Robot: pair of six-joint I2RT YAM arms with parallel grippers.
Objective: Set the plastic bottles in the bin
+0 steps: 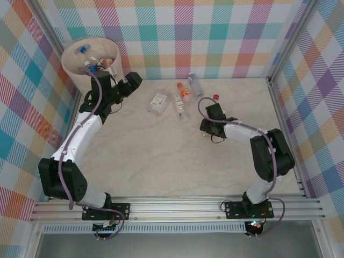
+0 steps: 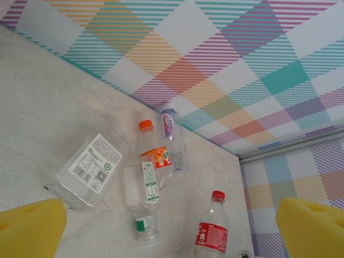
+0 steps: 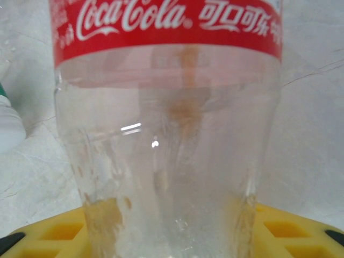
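Coke bottle (image 3: pixel 166 134) cropped top and bottom. Left gripper pads (image 2: pixel 29 228) clipped by bottom edge. Bottles (image 1: pixel 97 65) in bin (image 1: pixel 69 63) partly under left arm (image 1: pixel 80 131), labels way too tiny.

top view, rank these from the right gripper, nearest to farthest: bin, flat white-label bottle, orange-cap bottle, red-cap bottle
1. red-cap bottle, between the fingers of the right gripper
2. orange-cap bottle, to its left, further back
3. flat white-label bottle, farther left
4. bin, far left corner

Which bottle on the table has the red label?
The Coca-Cola bottle, red-capped too, set apart from the cluster; no other label there is red.
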